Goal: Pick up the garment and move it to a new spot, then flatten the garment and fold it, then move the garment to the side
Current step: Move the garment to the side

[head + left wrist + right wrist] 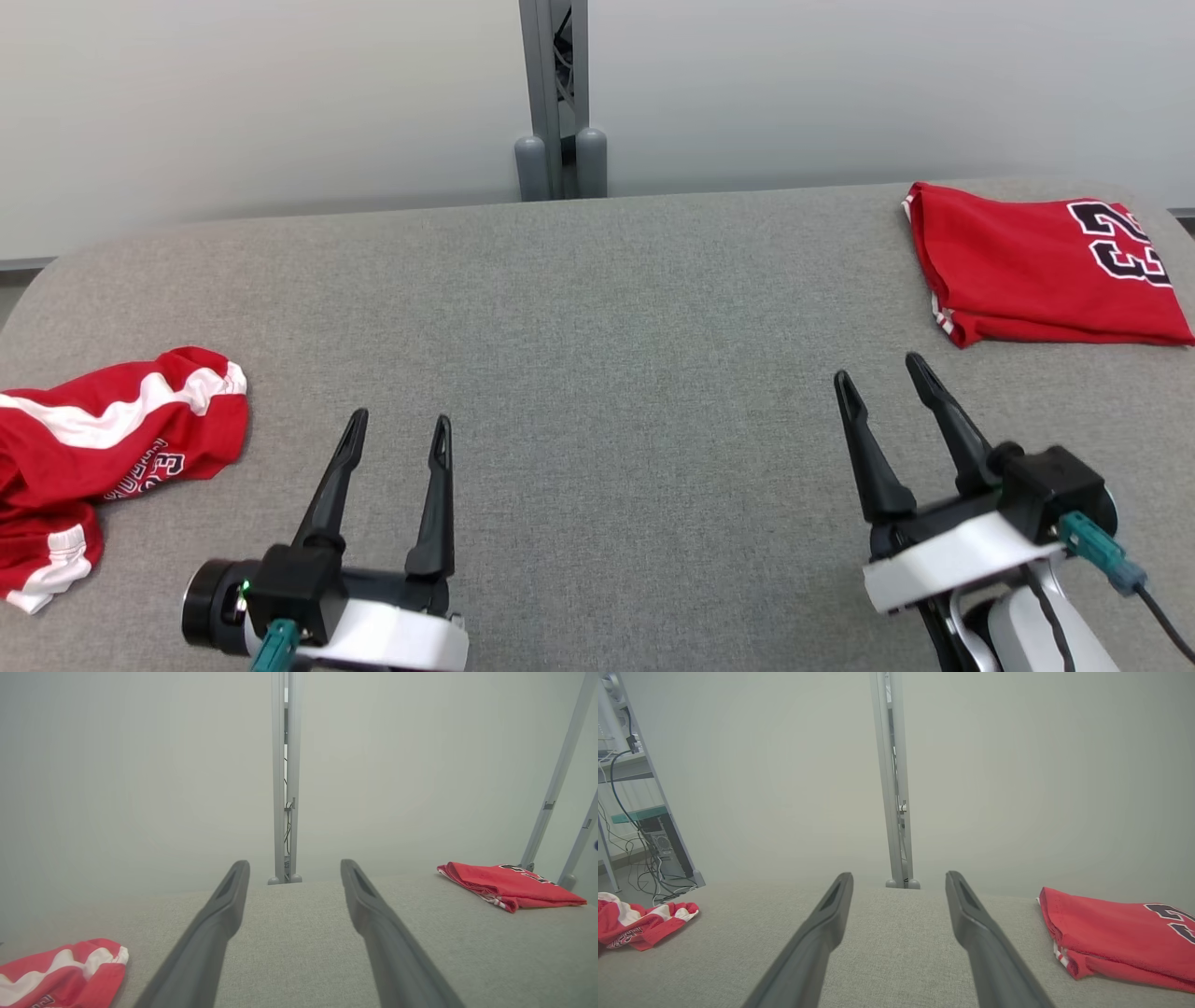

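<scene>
Nearest, the left gripper (pixel 401 419) at 7 o'clock and the right gripper (pixel 878 369) at 4 o'clock hang over the grey table (pixel 597 373), jaws spread wide and empty. A crumpled red garment (pixel 112 448) lies at 8 o'clock by the table's left edge, clear of the left gripper. Farther off, a folded red garment (pixel 1036 261) rests at 2 o'clock, and a grey post (pixel 557 93) stands at 12.
</scene>
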